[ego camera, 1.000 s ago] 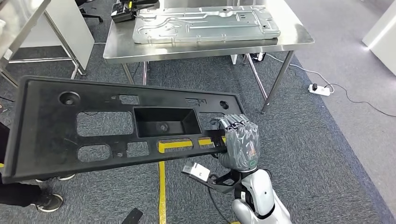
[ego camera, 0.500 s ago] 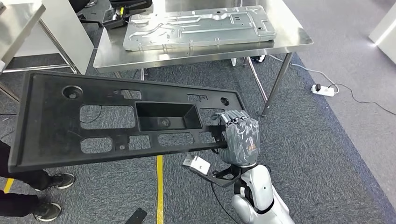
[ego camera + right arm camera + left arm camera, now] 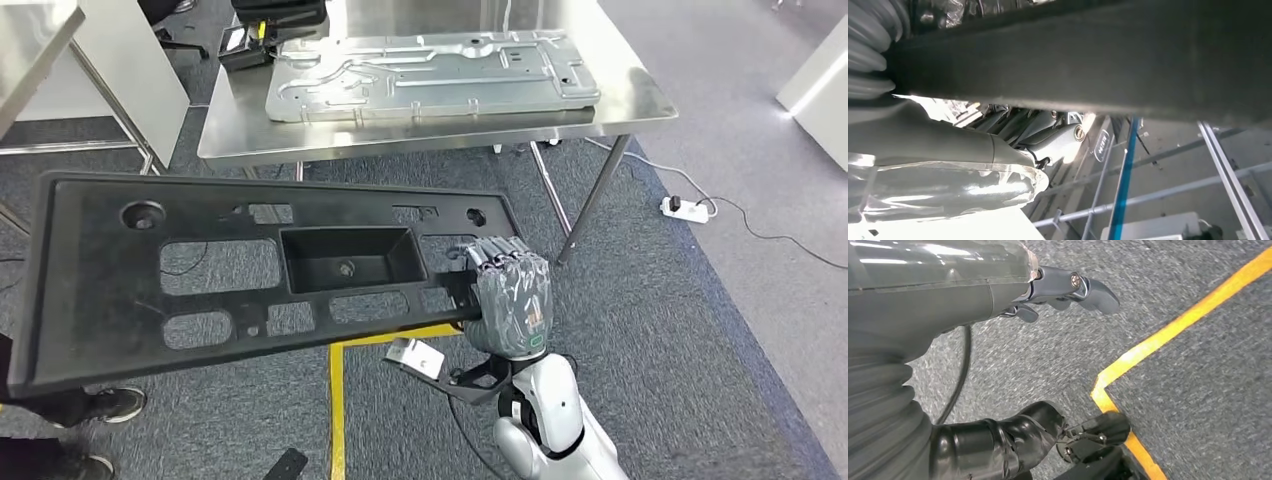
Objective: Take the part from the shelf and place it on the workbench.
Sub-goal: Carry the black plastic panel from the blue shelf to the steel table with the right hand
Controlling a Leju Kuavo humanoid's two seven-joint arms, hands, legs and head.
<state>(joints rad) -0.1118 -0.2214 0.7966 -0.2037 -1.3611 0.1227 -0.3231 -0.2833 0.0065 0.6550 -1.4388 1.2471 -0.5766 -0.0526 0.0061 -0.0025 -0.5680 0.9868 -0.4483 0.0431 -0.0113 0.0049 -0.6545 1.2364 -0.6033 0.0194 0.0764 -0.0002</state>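
- The right hand (image 3: 510, 297) is nearest in the head view, fingers curled over the right end of the long black part (image 3: 250, 270) — it grips that end from the edge, with the silver forearm below it. In the right wrist view the dark underside of the part (image 3: 1088, 60) crosses close over the hand.
- The left hand (image 3: 1058, 290) shows in its wrist view above grey carpet and a yellow floor line (image 3: 1168, 335), fingers partly apart with nothing between them; it looks released, though the picture does not make clear whether it touches the part's far left end.
- The part is held in the air, roughly level, stretching well to the left of the right hand. It is a flat moulded panel with a raised rim, a deep rectangular pocket in the middle and several cut-out windows — stiff plastic by the look, probably light for its size but awkward, since a one-end hold leaves a long lever that would sag or twist.
- Good holds, as I judge it, are the rim at both ends; the thin bars between windows look weaker.
- Beyond stands the steel workbench (image 3: 640, 95), already bearing a stamped metal plate (image 3: 430, 70), so free space looks tight.
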